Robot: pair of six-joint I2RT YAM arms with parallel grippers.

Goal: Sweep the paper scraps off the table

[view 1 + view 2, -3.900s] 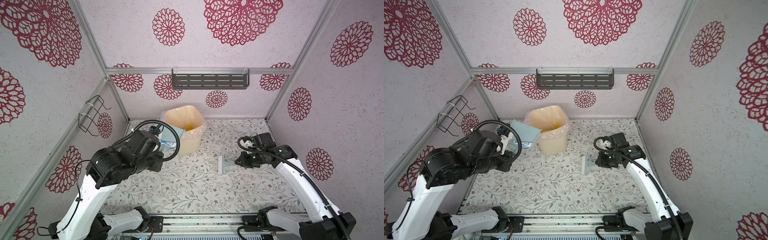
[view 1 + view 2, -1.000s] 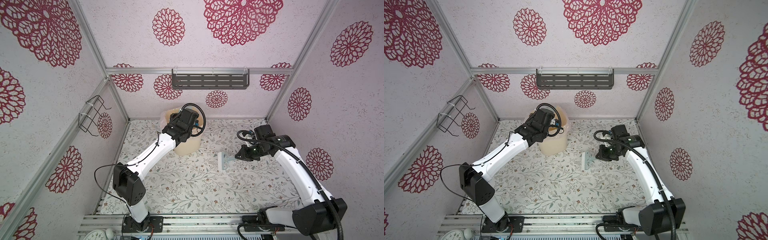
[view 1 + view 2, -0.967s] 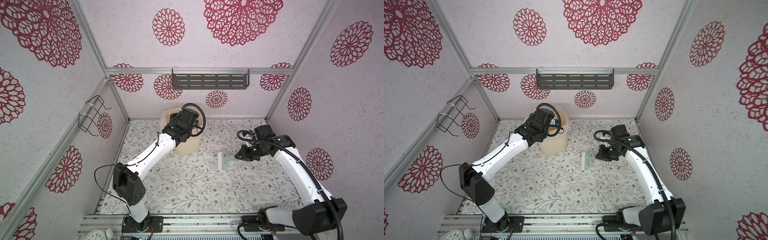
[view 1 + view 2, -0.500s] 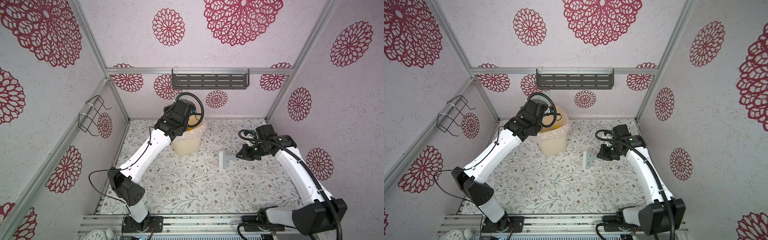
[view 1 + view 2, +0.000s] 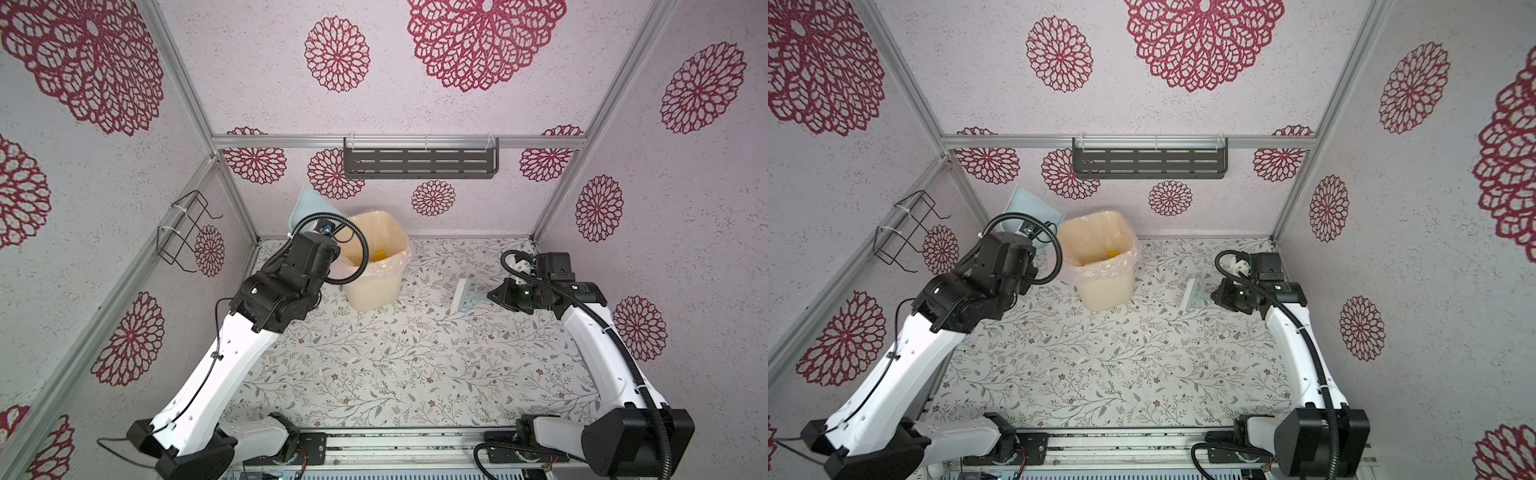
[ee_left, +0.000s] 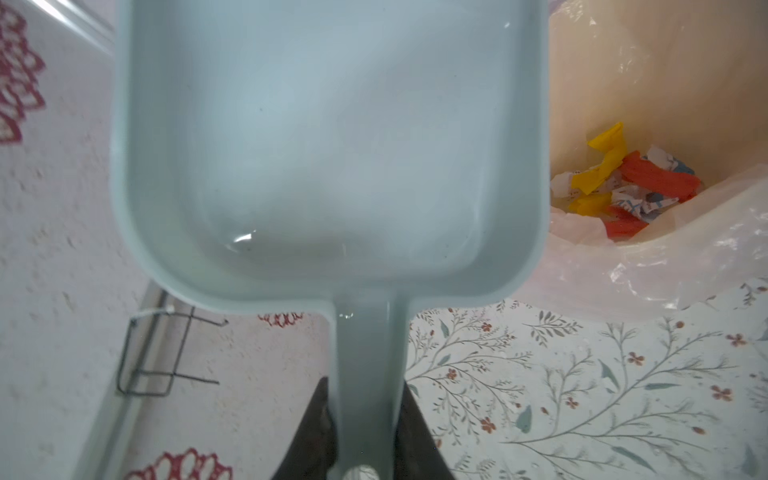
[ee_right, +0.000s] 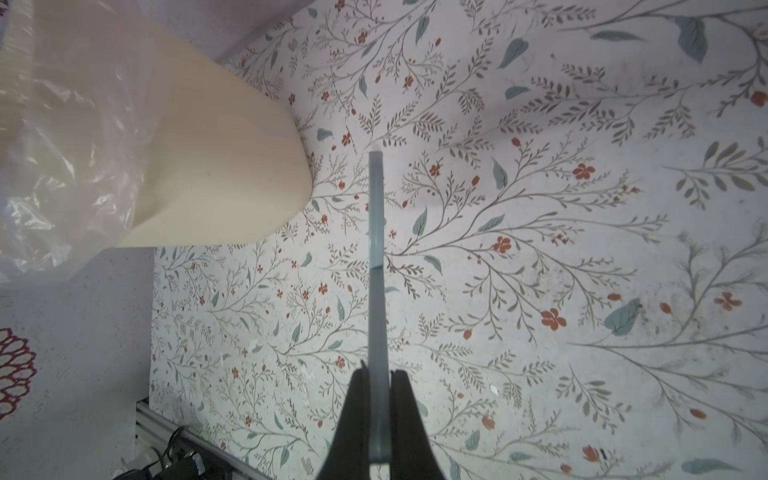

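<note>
Just beside the bin (image 5: 376, 291), the left gripper (image 6: 365, 419) is clamped on the handle of the pale blue dustpan (image 6: 332, 145), one dark finger on each flank. The pan is raised off the table next to the bin's rim, and in the left wrist view its tray is bare. On the other side of the bin, well apart from it, the right gripper (image 7: 378, 399) is pinched tight on the thin handle of the small brush (image 5: 464, 296). The brush's head is low over the table (image 5: 415, 365); whether the bristles touch it cannot be told. The paper scraps (image 6: 623, 183) lie in a loose heap at the bottom of the bin, inside its clear plastic liner. They are crumpled bits in bright yellow and red-orange, plus whitish pieces with faint blue print, folded and overlapping. The main work looks done, since no coloured scrap shows on the table around the bin in either top view. A few tiny pale flecks (image 7: 253, 343) sit on the leafy print away from the bin, too small to tell whether they are paper or marks. What seems left is to set the tools down, and perhaps one last pass.
</note>
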